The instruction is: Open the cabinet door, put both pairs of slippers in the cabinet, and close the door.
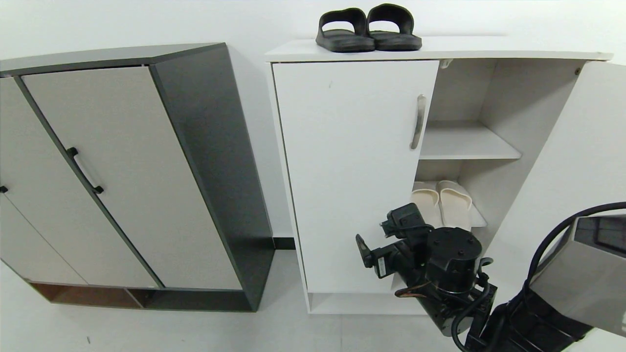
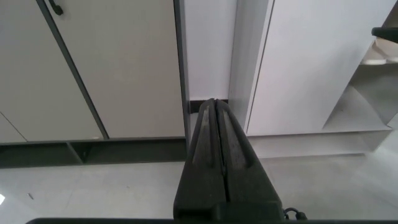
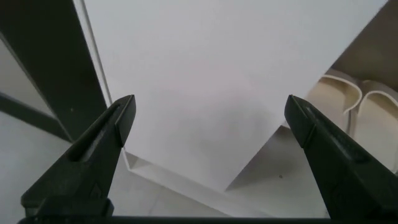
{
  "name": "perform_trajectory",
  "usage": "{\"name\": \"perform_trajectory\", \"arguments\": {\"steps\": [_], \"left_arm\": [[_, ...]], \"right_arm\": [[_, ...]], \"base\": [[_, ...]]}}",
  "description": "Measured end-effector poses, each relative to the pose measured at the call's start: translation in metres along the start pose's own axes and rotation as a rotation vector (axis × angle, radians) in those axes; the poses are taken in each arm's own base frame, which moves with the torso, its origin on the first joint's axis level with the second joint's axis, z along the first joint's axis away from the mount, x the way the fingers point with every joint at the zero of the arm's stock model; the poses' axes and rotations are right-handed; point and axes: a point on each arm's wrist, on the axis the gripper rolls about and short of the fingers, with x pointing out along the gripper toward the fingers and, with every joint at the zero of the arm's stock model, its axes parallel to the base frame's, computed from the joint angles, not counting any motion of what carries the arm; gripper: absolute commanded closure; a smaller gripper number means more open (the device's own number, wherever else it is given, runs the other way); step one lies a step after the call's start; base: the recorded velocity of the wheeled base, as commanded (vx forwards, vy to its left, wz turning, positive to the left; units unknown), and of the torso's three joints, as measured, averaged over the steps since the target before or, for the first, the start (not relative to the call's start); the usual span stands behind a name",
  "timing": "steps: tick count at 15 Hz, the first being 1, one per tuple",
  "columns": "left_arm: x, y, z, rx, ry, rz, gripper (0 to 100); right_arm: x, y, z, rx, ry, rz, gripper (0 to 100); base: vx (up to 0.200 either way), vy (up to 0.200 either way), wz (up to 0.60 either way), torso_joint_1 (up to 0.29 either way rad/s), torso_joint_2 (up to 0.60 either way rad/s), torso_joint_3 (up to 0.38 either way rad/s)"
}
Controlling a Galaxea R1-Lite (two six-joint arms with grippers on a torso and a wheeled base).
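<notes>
A pair of black slippers stands on top of the white cabinet. The cabinet's right door is swung open and its left door is closed. A pair of cream slippers lies on the lower shelf inside. My right gripper is low in front of the closed left door, open with nothing between its fingers. My left gripper is shut on nothing and points at the gap between the two cabinets near the floor.
A grey cabinet with closed doors stands to the left of the white one. The upper shelf inside the white cabinet is bare. Light floor lies in front of both cabinets.
</notes>
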Motion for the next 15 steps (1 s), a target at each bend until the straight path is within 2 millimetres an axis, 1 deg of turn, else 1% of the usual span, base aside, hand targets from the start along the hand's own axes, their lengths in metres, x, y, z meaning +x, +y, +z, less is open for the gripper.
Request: {"name": "perform_trajectory", "arguments": {"steps": [3,7,15], "left_arm": [[0.0000,0.0000,-0.0002,0.000,0.001,0.000,100],[0.0000,0.0000,0.0003,0.000,-0.002,0.001,100],[0.0000,0.0000,0.0001,0.000,-0.001,0.001,100]], "right_arm": [[-0.0002,0.0005,0.0002,0.000,-0.001,0.002,0],[-0.0002,0.0009,-0.0002,-0.001,0.000,0.003,0],[-0.0002,0.0009,-0.0003,-0.002,0.001,0.003,0]], "base": [[0.000,0.000,0.00,0.022,-0.20,-0.328],[0.000,0.000,0.00,0.061,-0.52,-0.361],[0.000,0.000,0.00,0.138,-0.47,-0.335]]}}
